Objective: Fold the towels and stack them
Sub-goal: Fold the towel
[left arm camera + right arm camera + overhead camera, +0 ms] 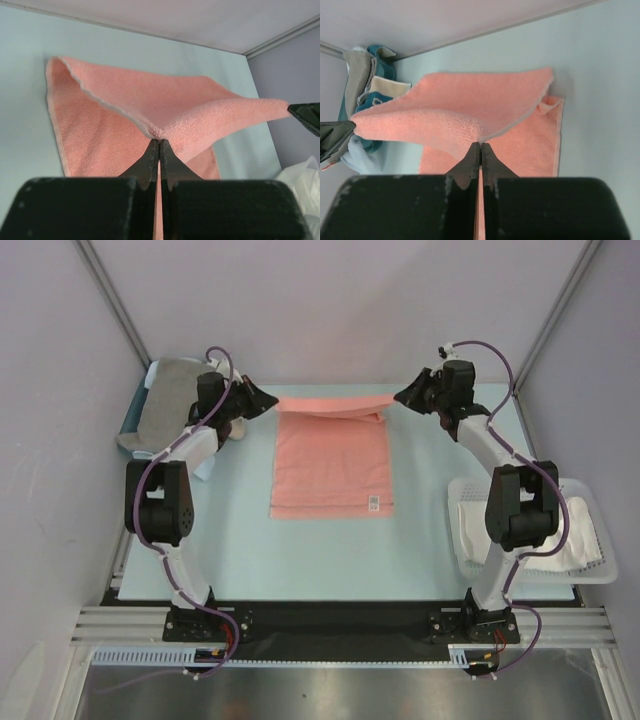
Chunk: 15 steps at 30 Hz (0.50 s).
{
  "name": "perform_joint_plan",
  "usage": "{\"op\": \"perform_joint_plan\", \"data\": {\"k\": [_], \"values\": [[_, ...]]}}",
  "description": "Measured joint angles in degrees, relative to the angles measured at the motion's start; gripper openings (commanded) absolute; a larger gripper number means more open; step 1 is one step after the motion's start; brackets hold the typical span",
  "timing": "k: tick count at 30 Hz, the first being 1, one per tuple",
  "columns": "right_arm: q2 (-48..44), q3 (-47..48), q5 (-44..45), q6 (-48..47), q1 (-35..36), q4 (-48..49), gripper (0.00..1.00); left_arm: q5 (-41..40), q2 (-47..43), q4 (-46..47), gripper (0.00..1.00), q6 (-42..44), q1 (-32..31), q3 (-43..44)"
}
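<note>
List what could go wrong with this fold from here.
1. The left fingers and right fingers pinch the salmon-pink towel only at its far corner tips; a corner could slip out mid-fold.
2. The lifted edge sags between the grips, so the fold may land creased or crooked.
3. The near half lies unheld on the table and might drag along.

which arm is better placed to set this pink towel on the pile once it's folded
Left, probably: the left gripper, shut on a far corner of the pink towel, sits beside the grey-topped pile, while the right gripper pinches the opposite corner.
</note>
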Motion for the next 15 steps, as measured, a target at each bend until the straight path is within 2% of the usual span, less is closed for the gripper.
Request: {"op": "perform_joint_plan", "data": {"k": [15], "values": [[-10.3,-14.0,1.2,1.0,2.5,1.4,0.00,-0.3,-11.3,4.4,0.00,-2.2,-0.1,-15.8]]}}
